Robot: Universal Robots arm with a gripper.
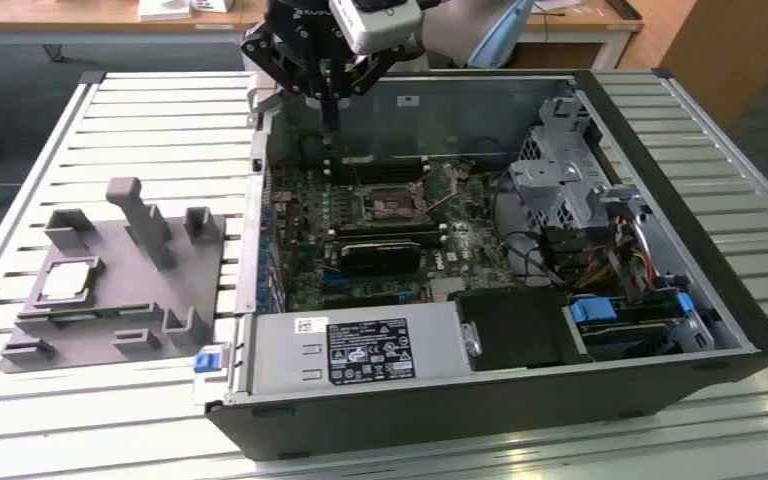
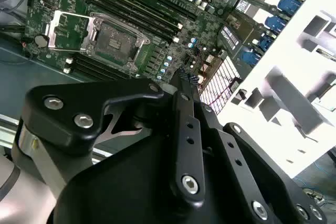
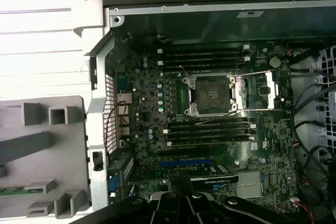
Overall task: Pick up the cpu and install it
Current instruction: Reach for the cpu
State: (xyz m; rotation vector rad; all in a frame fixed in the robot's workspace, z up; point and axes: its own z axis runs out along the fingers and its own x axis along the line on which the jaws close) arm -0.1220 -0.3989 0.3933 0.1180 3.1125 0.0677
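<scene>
Left: the cpu (image 1: 71,280) is seated in the grey fixture (image 1: 217,265) on the slatted worktop (image 1: 144,130).
Middle: the jaws are held over the computer case (image 1: 724,200), seemingly clenched on nothing, well apart from the cpu.
Right: the socket (image 3: 212,94) is seen uncovered.

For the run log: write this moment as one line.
gripper: shut, above computer case; cpu: on grey fixture; CPU socket: open, empty
</scene>
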